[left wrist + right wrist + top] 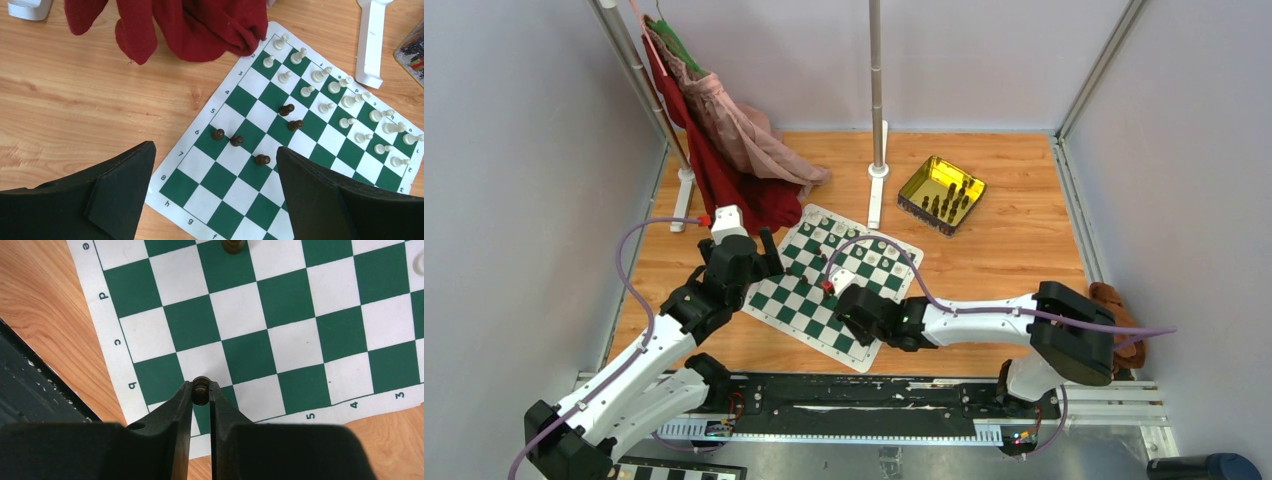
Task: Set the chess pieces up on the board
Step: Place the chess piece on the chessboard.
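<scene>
**Desk:** Which arm has the piece?

**Floor:** The right gripper (201, 396), clamped on 1 dark pawn (201, 387) above the green-and-white board (250, 305). The pawn stands upright between the fingers, its long axis vertical, its head showing just past the tips.

**Desk:** Where over the board?

**Floor:** Near the edge closest to the arms' bases, beside the letter b on the white border and close to that corner. The wrist view does not show whether its foot touches the mat.

**Desk:** And the other arm?

**Floor:** The left gripper (215, 165) hangs wide open and empty over the board's left corner, by the letter h. 5 dark pawns (236, 141) stand just beyond its fingers, and the white pieces (318, 75) are ranked in 2 rows along the far side.

**Desk:** What does the next move turn on?

**Floor:** By my reading, straight down — the square to fill lies directly beneath the right hand, not off to a side. That calls for a short vertical descent, then a clean parting of the fingers so the pawn stays upright. The right arm is the nearer one — the left has no part in this. More dark pieces sit in the yellow tray (941, 193), well apart from the board.
</scene>
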Controlling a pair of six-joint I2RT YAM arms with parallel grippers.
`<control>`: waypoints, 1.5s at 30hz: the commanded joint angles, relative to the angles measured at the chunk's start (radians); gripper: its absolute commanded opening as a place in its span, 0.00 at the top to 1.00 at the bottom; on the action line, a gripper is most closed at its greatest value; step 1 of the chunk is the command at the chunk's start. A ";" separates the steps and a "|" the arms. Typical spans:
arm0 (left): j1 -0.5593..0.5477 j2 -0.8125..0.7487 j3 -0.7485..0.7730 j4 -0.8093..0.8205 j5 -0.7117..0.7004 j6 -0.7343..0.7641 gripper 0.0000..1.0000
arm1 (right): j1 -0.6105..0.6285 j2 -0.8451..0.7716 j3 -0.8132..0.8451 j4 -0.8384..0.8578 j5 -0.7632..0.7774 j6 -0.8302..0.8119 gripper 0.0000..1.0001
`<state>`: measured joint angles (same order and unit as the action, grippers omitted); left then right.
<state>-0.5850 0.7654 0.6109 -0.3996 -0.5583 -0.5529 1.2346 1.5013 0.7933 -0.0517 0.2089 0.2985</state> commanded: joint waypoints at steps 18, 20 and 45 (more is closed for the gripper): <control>-0.007 0.015 -0.006 0.033 -0.007 0.000 0.03 | 0.014 0.072 -0.002 0.043 0.027 -0.015 0.91; -0.007 0.018 -0.008 0.038 -0.006 -0.001 0.03 | 0.014 0.076 -0.002 0.044 0.027 -0.014 0.91; -0.007 0.024 -0.017 0.048 -0.004 -0.001 0.00 | 0.013 0.088 0.023 0.030 0.029 -0.025 0.63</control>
<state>-0.5850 0.7937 0.6037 -0.3748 -0.5571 -0.5533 1.2346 1.5887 0.7967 0.0101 0.2127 0.2848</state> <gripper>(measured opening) 0.994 0.297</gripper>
